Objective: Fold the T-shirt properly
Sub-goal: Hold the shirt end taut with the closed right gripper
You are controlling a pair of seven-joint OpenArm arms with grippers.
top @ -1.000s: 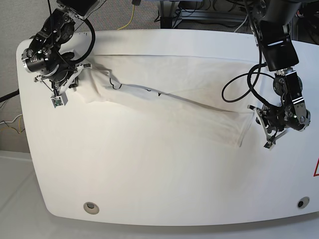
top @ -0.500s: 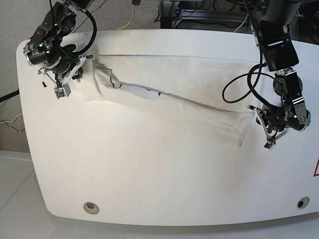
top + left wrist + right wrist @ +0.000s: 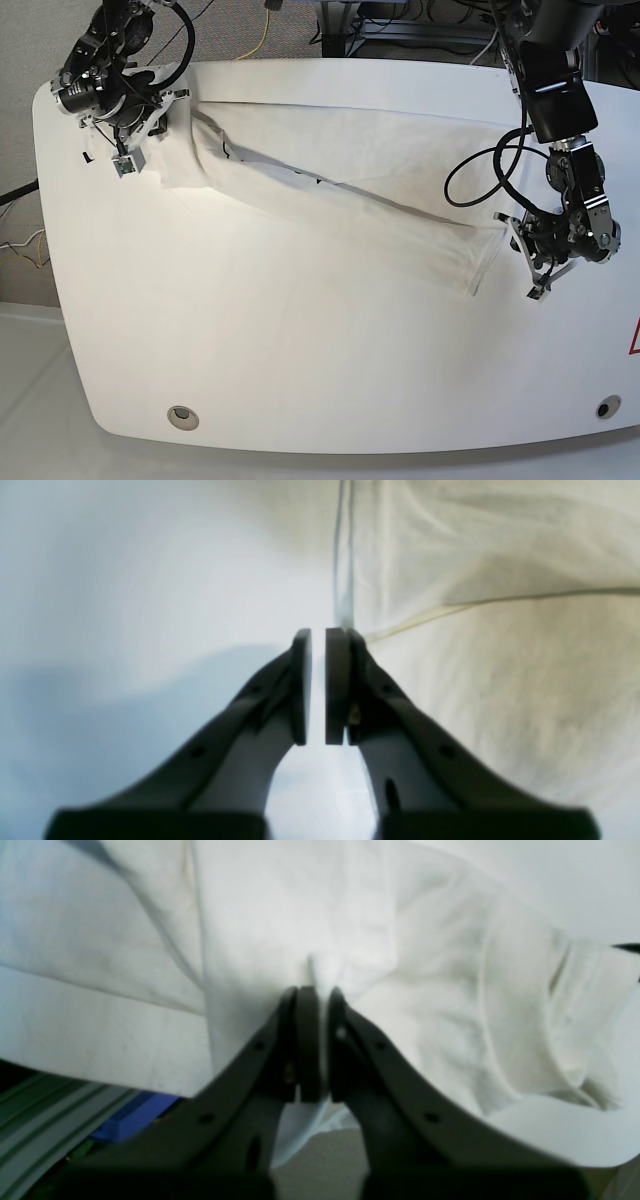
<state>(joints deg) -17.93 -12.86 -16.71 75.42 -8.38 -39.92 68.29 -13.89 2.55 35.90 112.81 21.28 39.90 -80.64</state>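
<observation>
Right pincer (image 3: 122,150) at desk (image 3: 300,380) far-left corner is clamped on T-shirt (image 3: 350,190) cloth; thin pinch could slip. T-shirt stretches across the far half. Left pincer (image 3: 525,255), closed beside the hem near the right edge, seems to hold nothing; fold may skew.

Bright even overhead light, my tool (image 3: 318,640) dark and blurred close up, soft shadow left of it on the worktop (image 3: 125,605), base view sharp.

A robotics lab is indicated: two cabled arms are mounted over a glossy white tabletop (image 3: 300,380), with metal framing (image 3: 400,25) seen behind.
</observation>
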